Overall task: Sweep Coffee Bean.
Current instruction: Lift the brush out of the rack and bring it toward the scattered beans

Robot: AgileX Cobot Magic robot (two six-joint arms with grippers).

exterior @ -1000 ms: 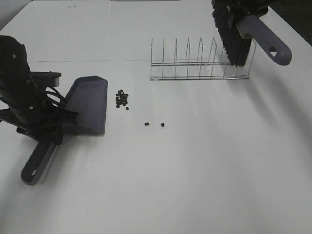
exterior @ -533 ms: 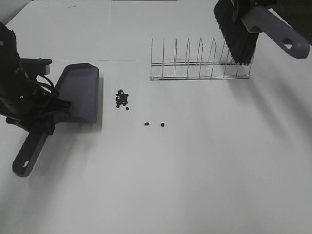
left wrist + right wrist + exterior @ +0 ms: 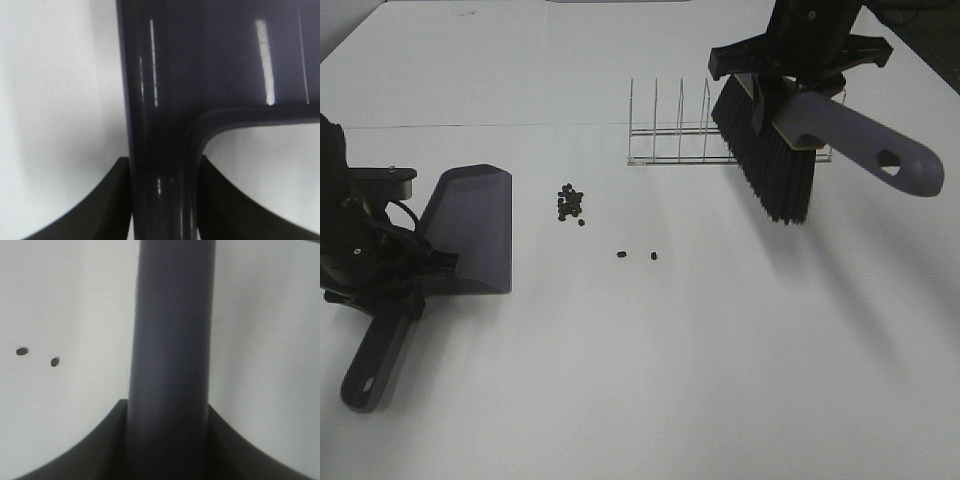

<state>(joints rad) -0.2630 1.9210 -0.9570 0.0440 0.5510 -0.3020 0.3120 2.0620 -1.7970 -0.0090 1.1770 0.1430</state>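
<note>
On the desk (image 3: 670, 380), coffee beans (image 3: 571, 203) lie at the dustpan's (image 3: 470, 232) three o'clock — left jaws clamped on its handle; right jaws grip the brush (image 3: 775, 165), at the beans' three o'clock.

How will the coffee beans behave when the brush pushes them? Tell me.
The coffee beans look tiny and rounded, so they will probably roll and scatter rather than slide together. Two strays lie apart from the pile. Likely light; the brush bristles should move them easily.

Wire rack (image 3: 668, 158) partly hidden behind brush (image 3: 772, 165), left arm (image 3: 340, 235) cut by edge
</note>
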